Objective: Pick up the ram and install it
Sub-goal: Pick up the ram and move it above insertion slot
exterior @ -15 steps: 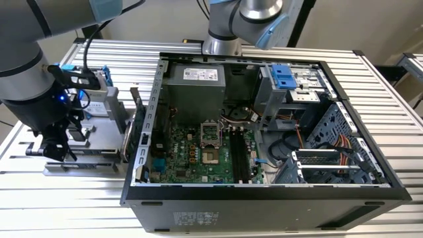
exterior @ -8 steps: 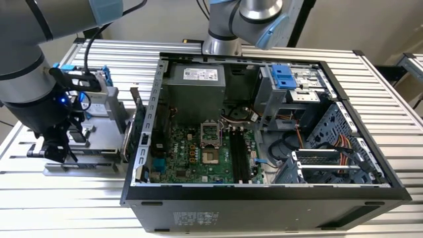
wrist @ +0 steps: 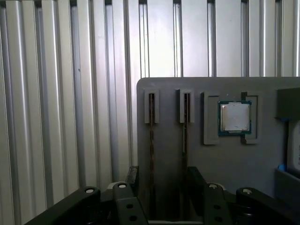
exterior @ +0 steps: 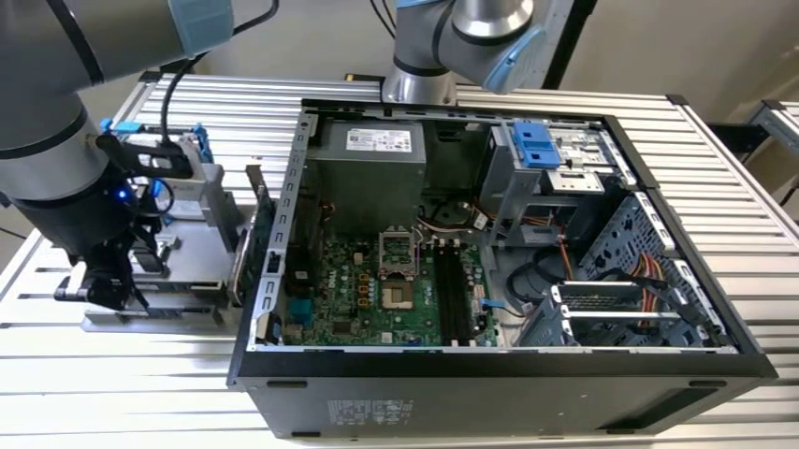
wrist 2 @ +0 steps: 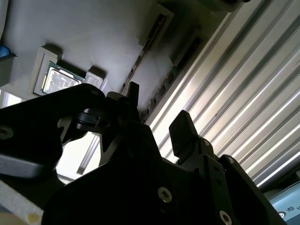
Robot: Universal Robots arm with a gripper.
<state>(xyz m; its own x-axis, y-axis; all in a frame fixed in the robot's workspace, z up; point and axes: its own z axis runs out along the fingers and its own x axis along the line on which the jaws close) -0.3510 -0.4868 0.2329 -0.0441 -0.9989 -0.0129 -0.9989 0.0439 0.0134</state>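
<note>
While poised above ram in grey tray — fingers spread apart, gripping nothing.

Ribbed shiny metal table, matt grey tray

Bright even light, soft shadows

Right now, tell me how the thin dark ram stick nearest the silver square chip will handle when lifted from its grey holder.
The ram looks thin and straight, so probably stiff and light. Standing on edge in the grey holder, it may bind if pulled at a tilt. Its narrow bare edge suggests fragility.
</note>
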